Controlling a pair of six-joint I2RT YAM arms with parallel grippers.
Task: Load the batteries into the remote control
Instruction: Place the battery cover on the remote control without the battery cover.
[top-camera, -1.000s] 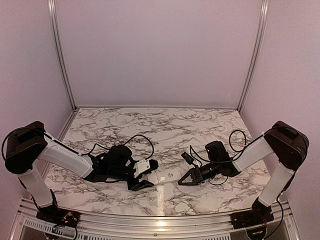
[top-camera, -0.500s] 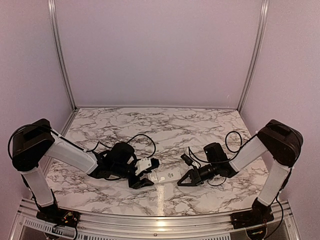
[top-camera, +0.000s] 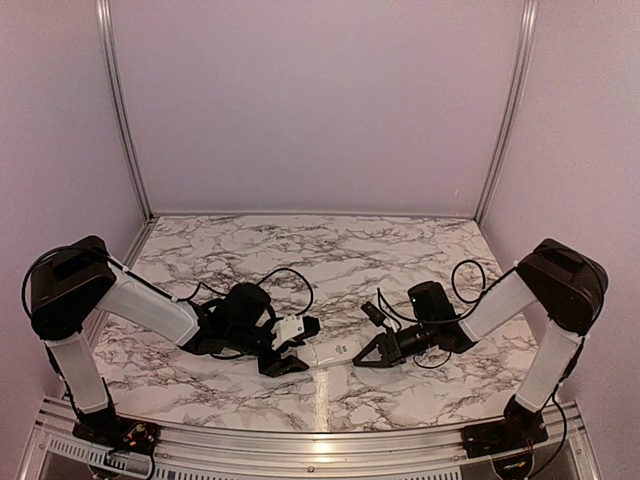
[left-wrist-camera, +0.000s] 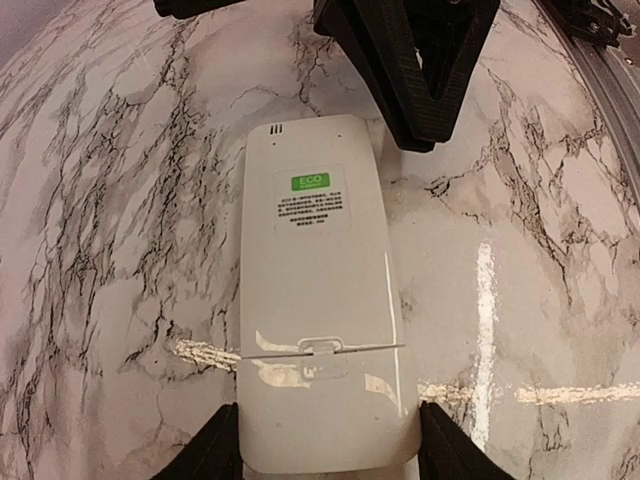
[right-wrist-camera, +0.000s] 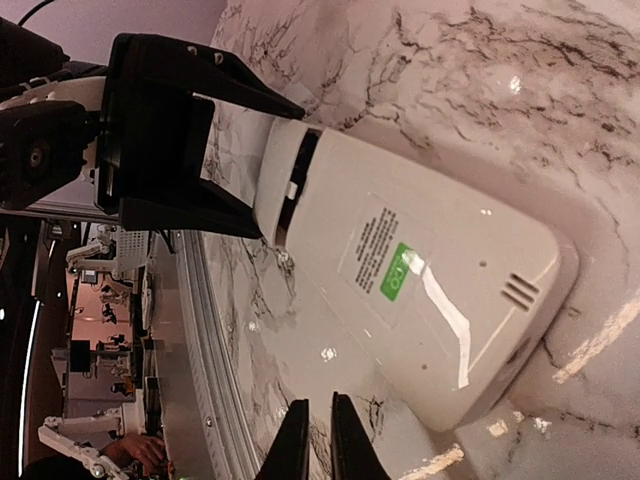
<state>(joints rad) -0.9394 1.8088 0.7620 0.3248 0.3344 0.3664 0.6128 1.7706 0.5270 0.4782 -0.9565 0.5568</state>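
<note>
A: Remote, position?

B: Remote (top-camera: 332, 351) sits low centre in the top view, lying on the marble table (top-camera: 250, 250). Its long axis runs left to right, with one gripper at each end. The back faces up, and a green sticker (left-wrist-camera: 311, 183) shows in the upper half of the left wrist view.

A: Left gripper?

B: Left gripper (top-camera: 299, 347) is clamped on the remote's left end. In its own wrist view the fingers (left-wrist-camera: 215, 450) sit at the bottom edge of the frame. There is one on each long side of the near end, both touching it.

A: Right gripper?

B: Right gripper (top-camera: 361, 359) is just right of the remote's other end. Its fingers are pressed together into a narrow wedge, with nothing visible between them. In the left wrist view the tip sits top centre-right, just beside the far end's right corner. Cannot tell if it makes contact.

A: Back of the remote?

B: A seam (left-wrist-camera: 320, 347) crosses the back near the clamped end, with a small tab at its middle. In the right wrist view a dark slit shows there, upper left of centre. Cannot tell whether the cover is seated or slid.
</note>
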